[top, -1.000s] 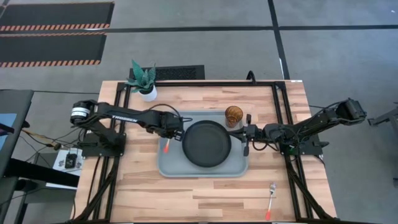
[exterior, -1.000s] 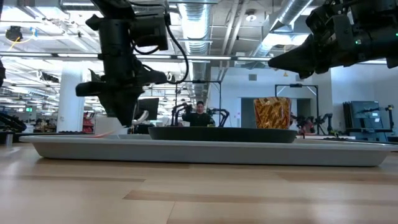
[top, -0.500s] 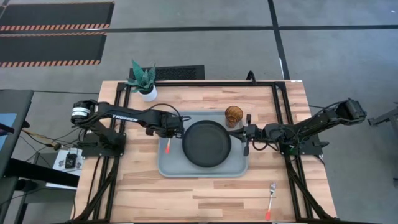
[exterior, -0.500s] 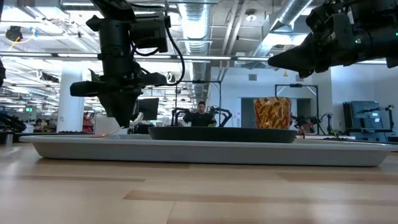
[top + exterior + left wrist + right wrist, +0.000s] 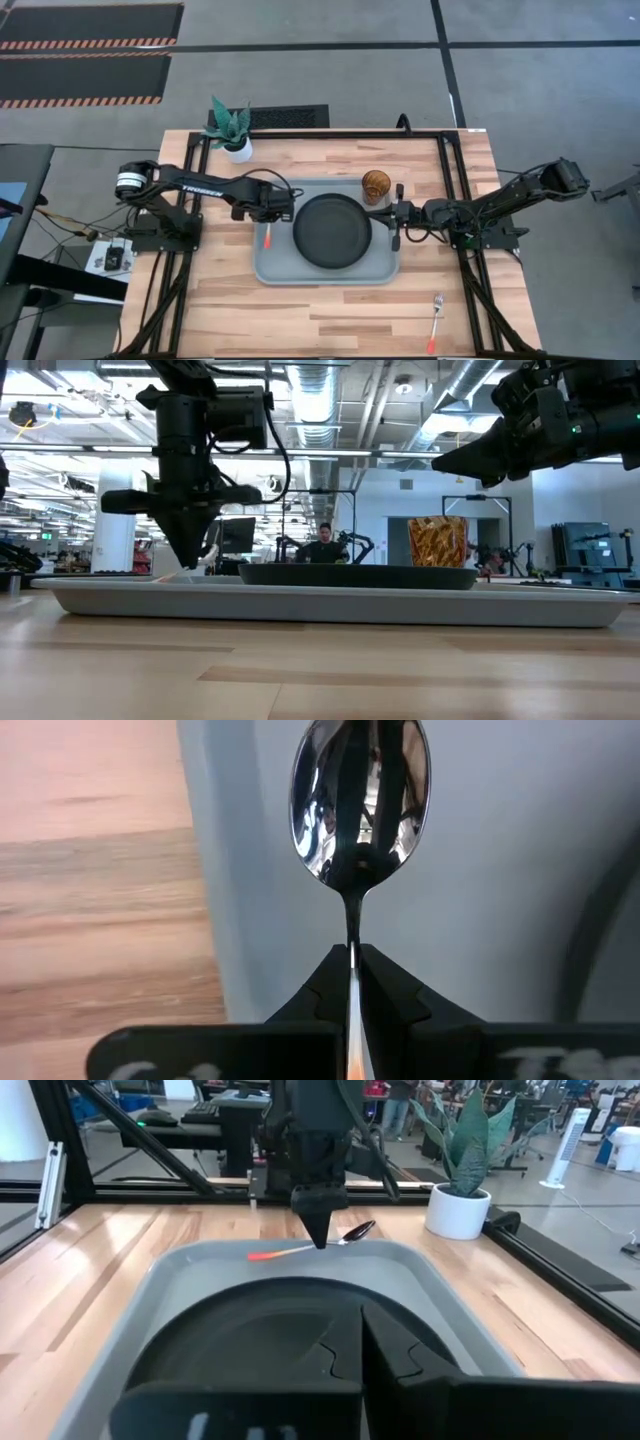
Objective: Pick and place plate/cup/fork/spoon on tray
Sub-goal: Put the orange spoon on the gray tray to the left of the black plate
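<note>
Two pincers hover over the tray (image 5: 270,262): the left pincer (image 5: 320,1240) clamps the spoon (image 5: 358,810) above its left edge; the right pincer (image 5: 396,238) is closed, empty, beside the plate (image 5: 332,231).

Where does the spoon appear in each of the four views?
High view: spoon at the tray's left edge, under the left gripper.
Low view: only a sliver shows below that gripper.
Left wrist: bowl at top centre.
Right wrist: beyond the plate.
Shared landmark: the tray.
</note>
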Controlling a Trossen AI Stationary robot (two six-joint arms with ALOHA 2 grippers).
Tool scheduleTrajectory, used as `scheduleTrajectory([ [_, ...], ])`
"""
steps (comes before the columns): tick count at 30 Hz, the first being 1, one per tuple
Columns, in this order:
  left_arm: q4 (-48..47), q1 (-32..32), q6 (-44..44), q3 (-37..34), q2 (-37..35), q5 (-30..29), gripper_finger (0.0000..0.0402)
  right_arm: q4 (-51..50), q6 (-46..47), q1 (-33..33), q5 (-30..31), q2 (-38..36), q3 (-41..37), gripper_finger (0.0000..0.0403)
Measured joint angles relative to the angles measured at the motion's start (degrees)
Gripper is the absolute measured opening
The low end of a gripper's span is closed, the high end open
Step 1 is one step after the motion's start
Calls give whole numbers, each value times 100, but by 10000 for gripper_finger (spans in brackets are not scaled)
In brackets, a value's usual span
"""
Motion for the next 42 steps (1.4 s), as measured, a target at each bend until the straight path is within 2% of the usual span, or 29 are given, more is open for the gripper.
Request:
scheduleTrajectory([
  [4, 45, 0, 220, 0, 149, 160, 0, 16, -14, 0, 0, 0, 0, 10],
  [17, 33, 174, 534, -8, 205, 5, 0, 155, 25, 4, 2, -4, 4, 9],
  [42, 320, 186, 529, -10, 481, 196, 0, 155, 30, 4, 7, -4, 4, 10],
])
